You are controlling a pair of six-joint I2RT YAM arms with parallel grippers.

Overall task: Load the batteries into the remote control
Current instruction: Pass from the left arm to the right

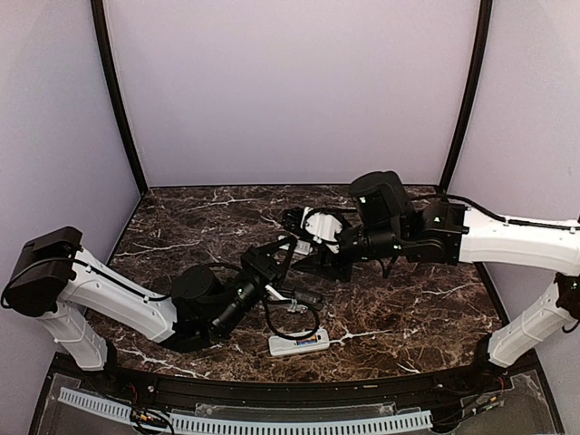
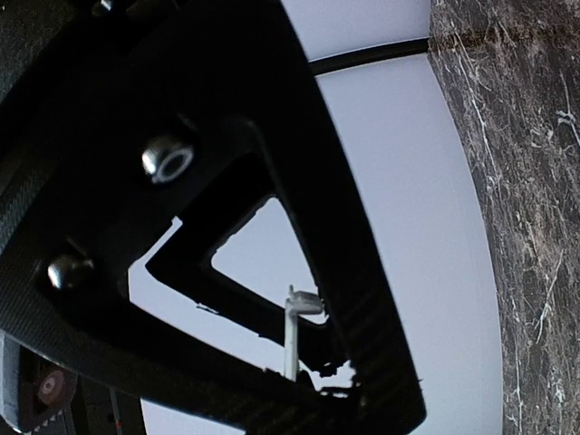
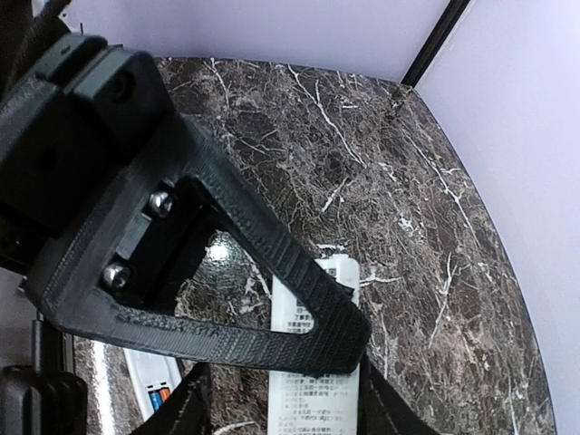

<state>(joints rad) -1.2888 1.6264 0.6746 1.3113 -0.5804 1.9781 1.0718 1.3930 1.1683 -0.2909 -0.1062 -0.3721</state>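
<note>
The table is dark brown marble with thin white veins, enclosed by smooth pale lilac walls with two black corner posts. Two arms reach in, the left arm from the lower left and the right arm from the right. Each has glossy white link shells and black joints. Their grippers meet tip to tip just below the middle of the top view.

One remote control, a small white rectangular bar, lies flat on the marble at lower centre of the top view. It is in front of both grippers and apart from them, with a loop of black cable just behind it. In the right wrist view it shows at lower left with two tiny spots on it, one orange and one blue. They are too small to tell whether these are the batteries.

The left gripper has its matte black fingers pressed together. One thin white strip stands edge-on near their tips in the left wrist view, but whether it is pinched cannot be told.

The right wrist view shows one triangular, ribbed black plastic finger of the left gripper with two shiny screws. It crosses over one flat white piece with small printed lettering. Whether that finger touches or grips the piece cannot be told, but the right gripper's fingers stand about half open.
</note>
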